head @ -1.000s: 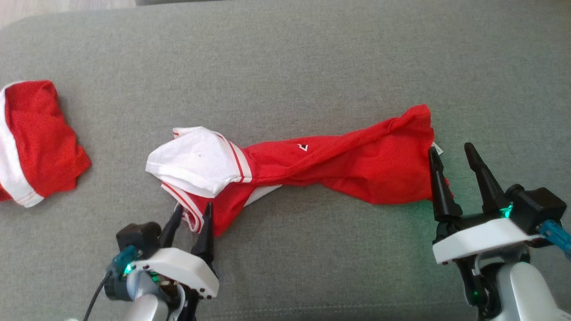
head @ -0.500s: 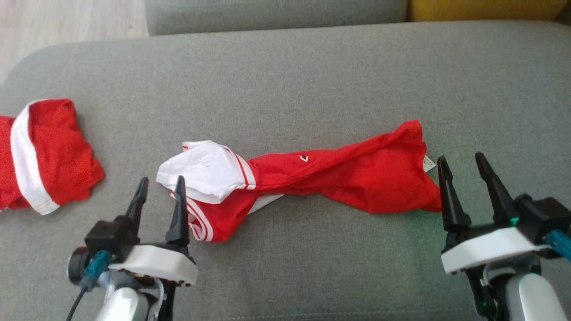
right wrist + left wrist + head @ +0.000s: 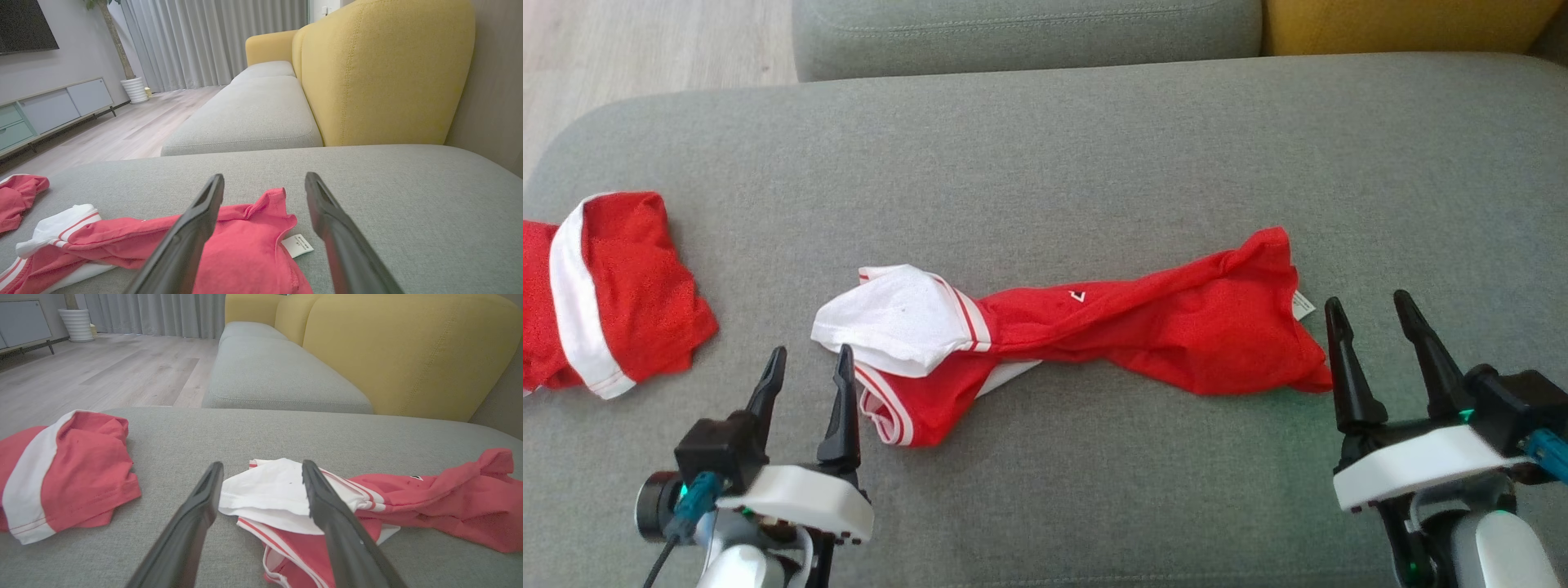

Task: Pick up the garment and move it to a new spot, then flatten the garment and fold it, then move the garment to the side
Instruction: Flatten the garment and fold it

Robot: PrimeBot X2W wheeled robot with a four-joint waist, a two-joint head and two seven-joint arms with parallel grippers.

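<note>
The garment (image 3: 1111, 335) lies twisted in a long strip on the grey sofa (image 3: 1045, 163), its white end toward my left and its red end toward my right. My left pincer (image 3: 809, 361) stands wide and empty just beside the white end. My right pincer (image 3: 1368, 302) stands wide and empty just beside the red end. A red cloth (image 3: 621, 286) lies well apart, far left.

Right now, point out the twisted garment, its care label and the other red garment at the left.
twisted garment (image 3: 1176, 335): head view, red middle section.
care label (image 3: 297, 246): right wrist view, label's centre.
other red garment (image 3: 637, 286): head view, red panel.
</note>
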